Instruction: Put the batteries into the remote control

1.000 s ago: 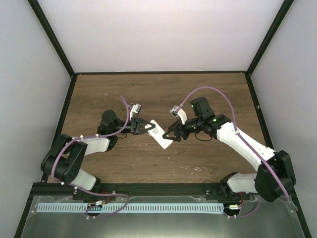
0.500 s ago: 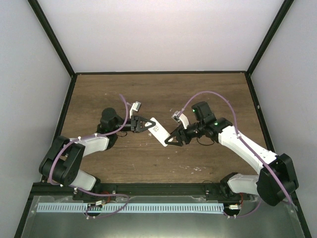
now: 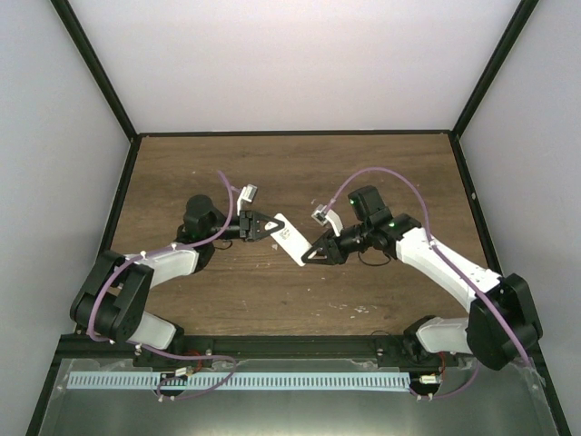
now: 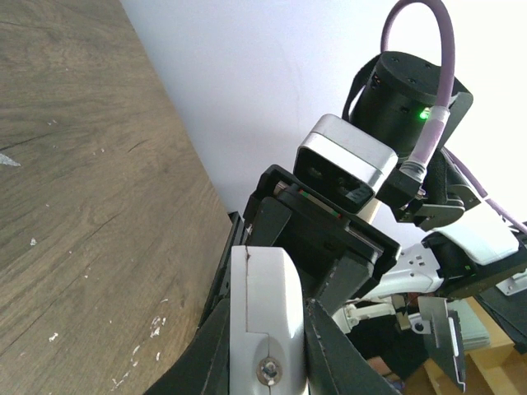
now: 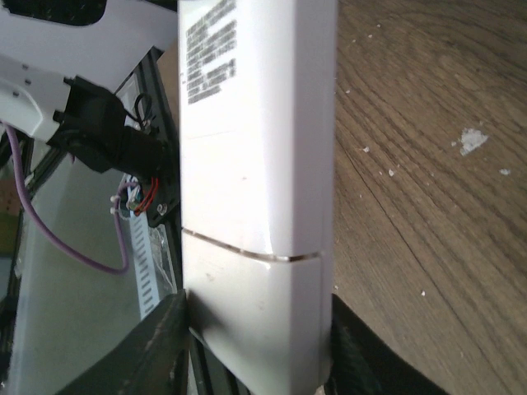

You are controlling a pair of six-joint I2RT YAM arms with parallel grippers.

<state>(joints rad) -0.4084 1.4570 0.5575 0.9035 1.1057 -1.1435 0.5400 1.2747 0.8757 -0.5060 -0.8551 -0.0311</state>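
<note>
The white remote control [image 3: 289, 239] hangs above the middle of the wooden table, held at one end. My left gripper [image 3: 269, 226] is shut on its upper left end; in the left wrist view the white end [image 4: 265, 317] sits tight between the dark fingers. My right gripper [image 3: 310, 255] is still closing on its lower right end; the right wrist view shows the plain white back [image 5: 255, 189] with a printed label and a cover seam. No batteries show in any view.
The brown wooden table [image 3: 300, 173] is bounded by a black frame, with white walls at the back and sides. A metal tray with a pale slotted strip [image 3: 241, 381] lies in front of the arm bases.
The right gripper has shifted slightly down. The right arm's wrist has moved a little toward the near edge.
</note>
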